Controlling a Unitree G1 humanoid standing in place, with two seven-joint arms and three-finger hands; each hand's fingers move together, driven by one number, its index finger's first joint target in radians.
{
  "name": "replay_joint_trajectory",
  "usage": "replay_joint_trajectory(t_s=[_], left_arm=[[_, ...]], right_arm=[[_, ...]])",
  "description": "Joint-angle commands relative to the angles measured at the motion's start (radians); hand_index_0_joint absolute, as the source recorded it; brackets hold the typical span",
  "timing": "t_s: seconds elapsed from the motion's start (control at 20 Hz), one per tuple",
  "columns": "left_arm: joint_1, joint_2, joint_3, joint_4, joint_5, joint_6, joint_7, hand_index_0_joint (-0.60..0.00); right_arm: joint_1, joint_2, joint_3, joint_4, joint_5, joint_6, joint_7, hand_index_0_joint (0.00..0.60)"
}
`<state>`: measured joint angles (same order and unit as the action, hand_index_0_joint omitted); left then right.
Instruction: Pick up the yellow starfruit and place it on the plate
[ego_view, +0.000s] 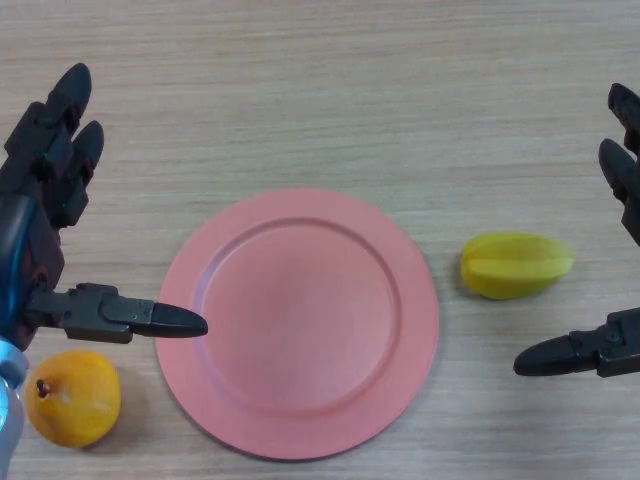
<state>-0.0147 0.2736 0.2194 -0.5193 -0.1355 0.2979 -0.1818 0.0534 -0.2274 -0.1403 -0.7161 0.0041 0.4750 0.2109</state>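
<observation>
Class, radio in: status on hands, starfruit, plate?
Left hand, right hand open, empty. Starfruit on table, right of plate. Nothing between.

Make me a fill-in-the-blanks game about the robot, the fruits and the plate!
1. The plate in the middle of the table is ____ in colour.
2. The yellow starfruit lies on the table beside the plate, nearest the robot's ____ hand.
3. The orange fruit sits close to the robot's ____ hand.
4. Both hands are open and hold ____.

Missing words: pink; right; left; nothing
</observation>
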Motion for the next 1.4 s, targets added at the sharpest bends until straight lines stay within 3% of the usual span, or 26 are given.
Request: replay_joint_trajectory(t_s=[0.05,0.5,0.7,0.85,1.15,1.4], left_arm=[[-0.039,0.039,0.052,-0.048,-0.001,-0.106,0.006,0.000],[-0.033,0.031,0.036,-0.034,0.015,-0.144,0.023,0.000],[-0.019,0.024,0.024,-0.002,0.034,-0.164,0.012,0.000],[-0.017,0.022,0.018,0.022,0.024,-0.148,-0.006,0.000],[-0.027,0.028,0.023,0.086,0.008,-0.209,0.005,0.000],[-0.034,0.037,0.036,0.111,-0.007,-0.224,0.002,0.000]], right_arm=[[-0.024,-0.025,-0.042,-0.053,0.012,-0.108,-0.012,0.000],[-0.016,-0.028,-0.052,-0.015,0.009,-0.142,0.004,0.000],[-0.064,-0.056,-0.053,0.114,-0.041,-0.234,0.008,0.000],[-0.146,-0.092,-0.045,0.371,-0.140,-0.461,-0.023,0.000],[-0.313,-0.139,0.009,0.770,-0.271,-0.686,-0.095,0.000],[-0.406,-0.140,0.059,1.004,-0.367,-0.774,-0.140,0.000]])
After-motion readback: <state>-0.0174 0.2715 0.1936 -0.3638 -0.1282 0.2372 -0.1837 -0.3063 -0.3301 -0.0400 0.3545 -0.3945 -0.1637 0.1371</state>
